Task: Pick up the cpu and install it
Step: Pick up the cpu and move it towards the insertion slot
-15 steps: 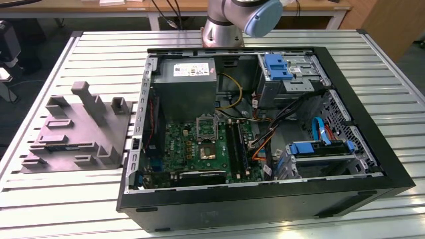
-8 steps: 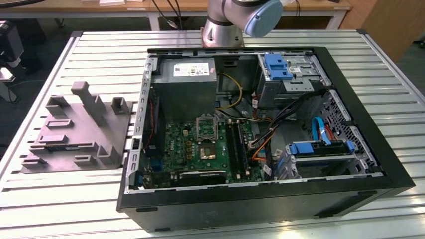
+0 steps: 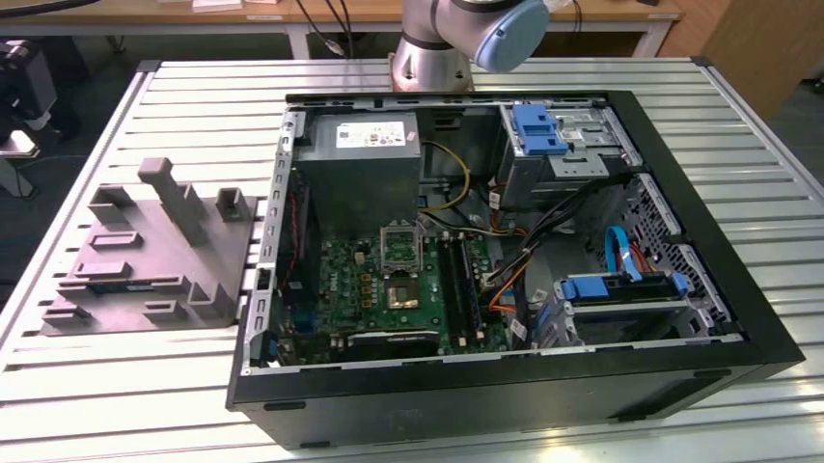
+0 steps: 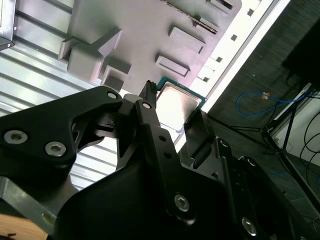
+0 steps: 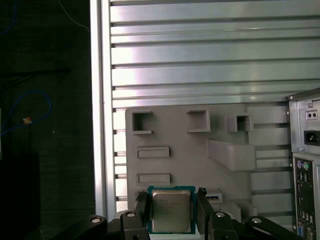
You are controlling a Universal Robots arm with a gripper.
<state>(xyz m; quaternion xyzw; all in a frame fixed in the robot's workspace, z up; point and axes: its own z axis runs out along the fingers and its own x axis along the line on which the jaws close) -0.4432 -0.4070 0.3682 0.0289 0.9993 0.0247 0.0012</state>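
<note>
The cpu (image 5: pixel 171 211), a small square chip with a silvery top and a thin green rim, sits between my gripper's (image 5: pixel 171 201) two black fingers (image 5: pixel 141 206), which press on its opposite edges. It hangs well above the grey moulded tray (image 5: pixel 200 150). In the second wrist view the cpu (image 4: pixel 181 101) shows at the fingertips of the gripper (image 4: pixel 173 103), over the tray's (image 4: pixel 150 30) edge. In the exterior view the tray (image 3: pixel 142 260) lies on the slatted table at the exterior view's left. The motherboard's silver-framed socket (image 3: pixel 401 292) shows its dark centre inside the open PC case (image 3: pixel 515 386).
The arm's base (image 3: pixel 445 48) stands behind the case. The case's rear panel with ports (image 5: pixel 305 150) borders the tray. Inside the case are a power supply (image 3: pixel 367 159), drive bays with blue clips (image 3: pixel 541 130), cables and black memory sticks (image 3: pixel 453 280). The table edge (image 5: pixel 97 100) drops to a dark floor.
</note>
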